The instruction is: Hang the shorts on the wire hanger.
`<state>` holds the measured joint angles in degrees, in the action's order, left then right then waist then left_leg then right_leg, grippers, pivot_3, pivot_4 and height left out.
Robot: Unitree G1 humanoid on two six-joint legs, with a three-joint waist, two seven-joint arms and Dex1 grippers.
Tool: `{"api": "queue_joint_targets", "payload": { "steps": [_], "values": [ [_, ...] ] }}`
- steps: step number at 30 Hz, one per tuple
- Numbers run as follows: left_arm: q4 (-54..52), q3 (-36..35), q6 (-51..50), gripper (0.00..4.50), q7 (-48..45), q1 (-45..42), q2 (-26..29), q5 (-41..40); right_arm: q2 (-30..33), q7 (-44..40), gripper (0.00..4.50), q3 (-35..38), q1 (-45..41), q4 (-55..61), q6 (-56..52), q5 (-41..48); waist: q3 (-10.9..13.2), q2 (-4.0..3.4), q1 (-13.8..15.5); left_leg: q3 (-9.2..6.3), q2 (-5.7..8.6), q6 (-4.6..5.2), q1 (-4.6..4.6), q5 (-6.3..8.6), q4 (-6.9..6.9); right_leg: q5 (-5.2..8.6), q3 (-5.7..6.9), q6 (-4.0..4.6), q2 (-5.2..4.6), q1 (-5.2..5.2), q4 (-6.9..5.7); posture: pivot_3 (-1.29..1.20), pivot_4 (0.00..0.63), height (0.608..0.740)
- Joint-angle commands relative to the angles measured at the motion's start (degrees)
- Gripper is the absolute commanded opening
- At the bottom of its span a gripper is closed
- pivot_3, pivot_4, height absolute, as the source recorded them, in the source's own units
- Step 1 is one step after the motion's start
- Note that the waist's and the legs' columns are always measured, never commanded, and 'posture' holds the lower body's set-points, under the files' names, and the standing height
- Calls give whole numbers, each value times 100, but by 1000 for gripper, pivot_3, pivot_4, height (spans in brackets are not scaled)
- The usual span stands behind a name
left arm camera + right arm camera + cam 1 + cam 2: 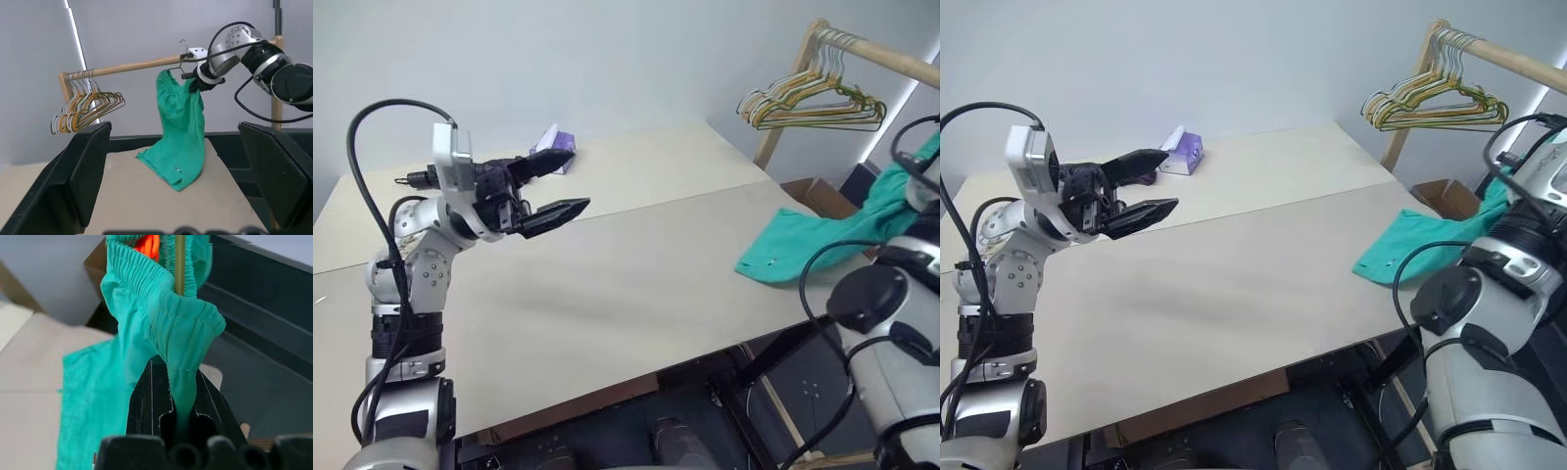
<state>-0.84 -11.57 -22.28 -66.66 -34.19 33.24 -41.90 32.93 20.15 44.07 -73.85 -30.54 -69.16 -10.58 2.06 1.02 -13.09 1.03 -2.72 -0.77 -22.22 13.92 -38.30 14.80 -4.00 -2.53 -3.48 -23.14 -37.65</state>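
The teal-green shorts [181, 117] hang by their gathered waistband from my right gripper [197, 84], which is shut on the cloth just under the wooden rail [132, 66]. Their lower end rests on the table's right corner [783, 257]. In the right wrist view the black fingers [146, 396] pinch a fold of the waistband [186, 318]. The thin olive wire hanger [179, 264] runs up through that fold, and its small hook [183, 45] shows by the rail. My left gripper [578, 179] is open above the table's left side, far from the shorts.
A bunch of yellow, green and pale wire hangers [813, 98] hangs on the rail's far end. A small purple box [556, 149] sits at the back of the beige table [607, 284]. A cardboard box [818, 196] stands on the floor beyond the table's right edge.
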Motion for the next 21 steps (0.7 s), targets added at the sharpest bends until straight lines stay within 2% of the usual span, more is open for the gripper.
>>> {"api": "queue_joint_targets", "payload": {
  "steps": [1,6,11,21],
  "values": [
    [-312,-89,5,4485,162,-9,-14,-92,430,424,0,158,-571,-899,952,398,-1,-9,-12,1,1,0,3,0,4,0,-2,0,0,2,2,-141,0,740],
    [-420,-74,-3,4485,238,22,-40,-129,1035,765,0,392,-961,-2236,1661,986,3,-17,-14,6,2,0,3,0,13,0,-6,0,0,2,11,-136,0,740],
    [-463,-64,-7,4485,254,42,-38,-161,1482,974,0,421,-1110,-3094,2108,1509,6,-24,-14,11,2,0,6,0,17,0,-10,0,0,3,16,-135,0,740],
    [-605,-142,-97,4485,239,-6,-144,-569,1706,1384,0,342,-887,-3648,2269,2249,9,-34,-13,21,2,0,12,0,21,1,-19,0,1,5,17,-138,0,740]
  ]
}}
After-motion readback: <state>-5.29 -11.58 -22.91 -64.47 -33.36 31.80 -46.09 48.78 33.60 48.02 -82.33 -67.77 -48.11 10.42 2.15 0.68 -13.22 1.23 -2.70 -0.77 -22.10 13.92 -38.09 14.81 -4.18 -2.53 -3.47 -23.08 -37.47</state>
